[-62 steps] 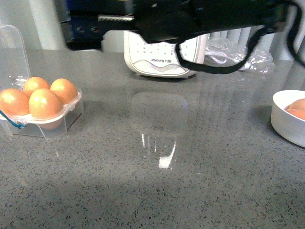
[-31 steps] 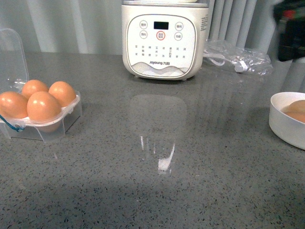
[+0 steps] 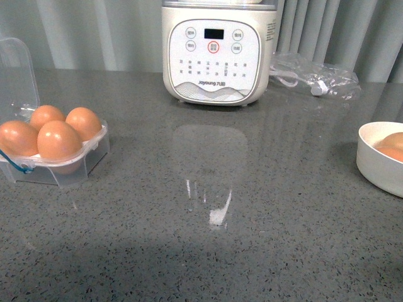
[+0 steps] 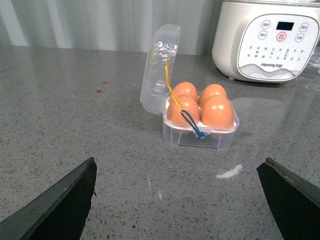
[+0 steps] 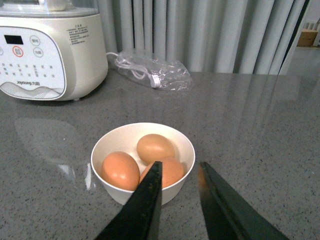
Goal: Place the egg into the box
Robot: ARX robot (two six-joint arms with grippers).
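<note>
The clear box [image 3: 75, 160] stands at the table's left with its lid [image 3: 16, 69] up; each of its four cups holds a brown egg [image 3: 58, 139]. In the left wrist view the box [image 4: 200, 141] lies ahead of my left gripper [image 4: 179, 162], which is wide open and empty. The white bowl [image 3: 378, 170] sits at the right edge. In the right wrist view the bowl [image 5: 125, 132] holds three brown eggs [image 5: 120, 170]. My right gripper [image 5: 180, 165] is open and empty, its tips over the bowl's near rim. Only a bit of my right arm shows in the front view, at the bottom right corner.
A white cooker [image 3: 214, 50] stands at the back middle. A clear plastic bag with a cable [image 3: 315, 78] lies to its right. Curtains hang behind the grey speckled table [image 3: 208, 251].
A dark arm that crossed the top of the front view moved off to the right and almost out of the picture. The box, eggs and bowl have not moved.
</note>
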